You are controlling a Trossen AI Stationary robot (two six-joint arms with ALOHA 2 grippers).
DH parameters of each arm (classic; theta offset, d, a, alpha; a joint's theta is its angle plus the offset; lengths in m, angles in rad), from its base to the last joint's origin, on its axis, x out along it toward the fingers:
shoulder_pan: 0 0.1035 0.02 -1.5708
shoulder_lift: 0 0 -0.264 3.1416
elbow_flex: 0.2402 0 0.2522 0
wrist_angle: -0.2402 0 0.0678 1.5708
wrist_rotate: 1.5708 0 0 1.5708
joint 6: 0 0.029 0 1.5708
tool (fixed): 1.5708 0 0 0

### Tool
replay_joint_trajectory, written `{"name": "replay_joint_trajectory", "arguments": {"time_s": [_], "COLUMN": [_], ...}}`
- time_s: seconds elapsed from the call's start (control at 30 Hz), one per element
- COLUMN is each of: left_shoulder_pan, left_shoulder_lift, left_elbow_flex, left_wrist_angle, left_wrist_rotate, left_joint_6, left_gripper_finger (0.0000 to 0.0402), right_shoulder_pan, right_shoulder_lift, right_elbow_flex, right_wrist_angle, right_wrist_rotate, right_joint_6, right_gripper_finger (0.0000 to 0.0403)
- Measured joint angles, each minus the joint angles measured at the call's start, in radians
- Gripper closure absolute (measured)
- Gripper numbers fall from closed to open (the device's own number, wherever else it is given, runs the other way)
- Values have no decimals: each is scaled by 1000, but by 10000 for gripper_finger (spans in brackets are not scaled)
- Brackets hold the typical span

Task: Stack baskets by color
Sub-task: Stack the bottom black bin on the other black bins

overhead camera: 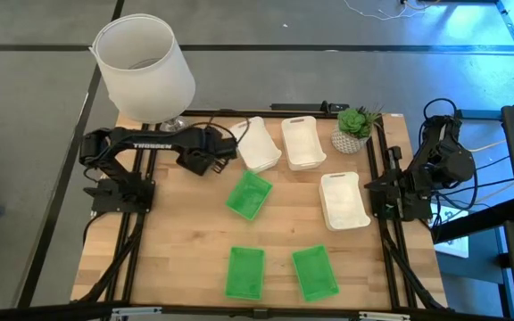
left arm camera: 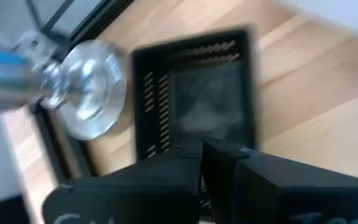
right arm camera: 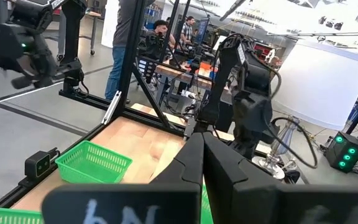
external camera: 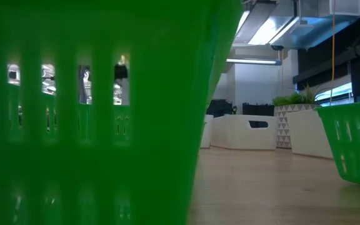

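Three white baskets (overhead camera: 257, 143) (overhead camera: 302, 141) (overhead camera: 344, 200) and three green baskets (overhead camera: 249, 194) (overhead camera: 244, 271) (overhead camera: 314, 272) lie singly on their bases on the wooden table (overhead camera: 186, 232). A black basket (left arm camera: 197, 93) lies flat beside the lamp's metal foot (left arm camera: 92, 87); in the high view my left arm covers most of it. My left gripper (overhead camera: 211, 159) (left arm camera: 202, 146) is shut, slanting down above the black basket's near rim, with nothing between its fingers. My right gripper (overhead camera: 384, 185) (right arm camera: 202, 155) is shut and held level at the table's right edge.
A big white lampshade (overhead camera: 143, 67) stands over the far left corner, close to my left arm. A small potted plant (overhead camera: 355, 129) sits at the far right. The black frame rails (overhead camera: 386, 241) run along both sides. In the low view a green basket (external camera: 92, 112) blocks most of the sight.
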Motion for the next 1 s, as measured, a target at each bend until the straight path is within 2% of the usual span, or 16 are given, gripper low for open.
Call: {"name": "replay_joint_trajectory", "arguments": {"time_s": [0.17,0.63,0.87,1.0], "left_shoulder_pan": [24,-14,-53,-86], "left_shoulder_lift": [0,0,1,1], "left_elbow_flex": [-52,-231,-249,-249], "left_wrist_angle": [15,89,77,6], "left_wrist_rotate": [115,276,364,432], "left_joint_6": [-14,-90,-105,-146], "left_gripper_finger": [401,401,402,402], "right_shoulder_pan": [0,0,0,0], "right_shoulder_lift": [0,0,0,0], "right_elbow_flex": [0,0,0,0], "right_wrist_angle": [0,-1,-1,-1], "right_wrist_rotate": [0,0,0,0], "right_joint_6": [0,-4,-3,-2], "right_gripper_finger": [395,395,395,395]}}
